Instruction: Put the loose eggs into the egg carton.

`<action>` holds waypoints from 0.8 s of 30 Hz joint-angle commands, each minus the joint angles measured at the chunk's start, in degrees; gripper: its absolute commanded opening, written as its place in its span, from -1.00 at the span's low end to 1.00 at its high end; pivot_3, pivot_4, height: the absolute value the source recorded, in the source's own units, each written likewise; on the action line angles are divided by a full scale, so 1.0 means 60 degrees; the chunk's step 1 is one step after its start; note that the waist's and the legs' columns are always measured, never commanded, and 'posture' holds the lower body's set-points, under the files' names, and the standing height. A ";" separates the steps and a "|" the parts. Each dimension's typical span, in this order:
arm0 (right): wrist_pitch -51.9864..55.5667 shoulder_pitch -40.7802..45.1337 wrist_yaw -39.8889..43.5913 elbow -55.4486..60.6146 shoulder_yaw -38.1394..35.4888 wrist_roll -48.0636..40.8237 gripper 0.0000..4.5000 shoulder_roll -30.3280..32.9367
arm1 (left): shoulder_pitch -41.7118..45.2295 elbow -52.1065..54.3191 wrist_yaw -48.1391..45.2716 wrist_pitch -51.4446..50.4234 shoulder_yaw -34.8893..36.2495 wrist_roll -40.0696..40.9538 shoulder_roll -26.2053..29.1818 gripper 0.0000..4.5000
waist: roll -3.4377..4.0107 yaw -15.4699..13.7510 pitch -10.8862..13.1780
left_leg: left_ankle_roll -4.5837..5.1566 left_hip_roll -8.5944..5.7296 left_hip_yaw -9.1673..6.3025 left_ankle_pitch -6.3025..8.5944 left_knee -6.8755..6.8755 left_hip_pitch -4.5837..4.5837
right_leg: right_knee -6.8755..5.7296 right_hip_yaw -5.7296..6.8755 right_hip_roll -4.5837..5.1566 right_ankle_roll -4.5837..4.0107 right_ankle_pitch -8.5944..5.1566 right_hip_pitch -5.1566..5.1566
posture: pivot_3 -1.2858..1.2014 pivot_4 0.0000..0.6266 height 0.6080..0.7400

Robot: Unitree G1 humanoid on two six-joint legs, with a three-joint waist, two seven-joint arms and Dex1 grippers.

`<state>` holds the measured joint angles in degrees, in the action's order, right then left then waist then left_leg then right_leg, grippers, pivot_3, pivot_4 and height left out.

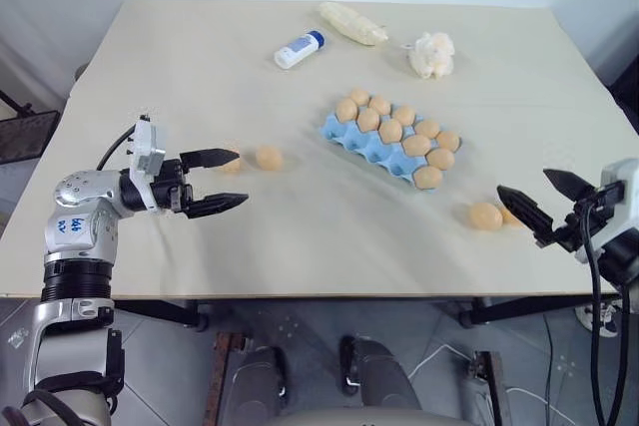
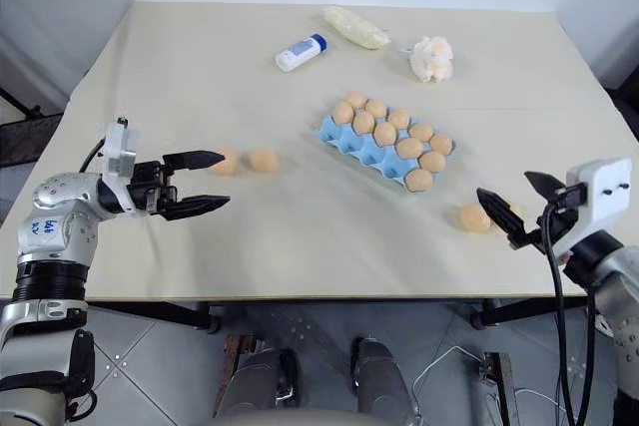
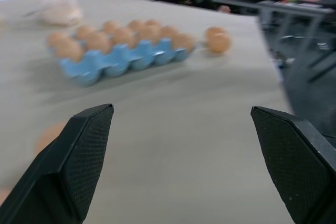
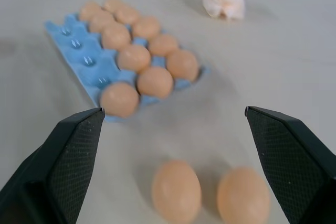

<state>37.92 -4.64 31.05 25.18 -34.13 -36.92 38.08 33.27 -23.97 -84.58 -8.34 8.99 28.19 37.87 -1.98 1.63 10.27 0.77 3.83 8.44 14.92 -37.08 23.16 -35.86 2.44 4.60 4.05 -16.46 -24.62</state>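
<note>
The left gripper (image 1: pixel 225 181) hangs wide open and empty over the table (image 1: pixel 200 67), with two loose eggs (image 1: pixel 269 157) lying just past its fingertips. The right gripper (image 1: pixel 547 200), also spread wide and empty, faces two more loose eggs (image 4: pixel 176 190) lying side by side. Between both pairs sits the blue egg carton (image 1: pixel 349 137), most cups filled

1. One egg carton (image 1: pixel 344 133) on the worktop.
2. Eleven eggs (image 1: pixel 390 131) in the carton, as far as I can count.
3. Four loose eggs (image 1: pixel 269 157): two to the carton's left, two near its right end.
4. One white bottle (image 1: pixel 298 50), one lumpy white wad (image 1: pixel 432 54) and one pale wrapped bundle (image 1: pixel 351 23) beyond the carton.
</note>
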 commanded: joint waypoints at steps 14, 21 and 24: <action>-0.1640 0.1633 -0.1217 -0.3380 0.0518 0.1495 1.00 -0.0772 | -0.0122 -0.0010 -0.0446 0.1351 0.0320 0.0660 -0.0639 0.98 | 0.0014 0.0012 0.0007 | 0.0010 -0.0002 0.0000 -0.0007 -0.0005 -0.0003 | -0.0006 -0.0003 -0.0003 0.0006 0.0003 0.0002 | 0.03 -0.52 1.00; -0.1911 0.2229 -0.1291 -0.4149 0.0932 0.1819 1.00 -0.0822 | -0.0324 0.0312 -0.0201 0.1330 0.0429 0.0660 -0.0685 0.98 | 0.0044 0.0021 0.0024 | 0.0010 -0.0006 0.0002 -0.0007 -0.0005 0.0000 | -0.0006 -0.0002 -0.0007 0.0009 0.0005 0.0001 | 0.03 -0.52 1.00; -0.1952 0.2372 -0.1327 -0.4295 0.1038 0.1904 1.00 -0.0848 | -0.0421 0.0456 -0.0111 0.1301 0.0449 0.0666 -0.0688 0.98 | 0.0045 0.0014 0.0024 | 0.0010 -0.0004 0.0002 -0.0008 -0.0007 -0.0001 | -0.0009 -0.0004 -0.0004 0.0011 0.0006 0.0002 | 0.03 -0.52 1.00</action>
<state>27.49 8.88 23.41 -0.91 -27.32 -25.74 33.01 30.80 -23.38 -85.60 -0.75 10.32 30.64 33.72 -1.71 1.71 10.41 0.83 3.81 8.45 14.87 -37.12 23.15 -35.92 2.42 4.58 4.12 -16.42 -24.61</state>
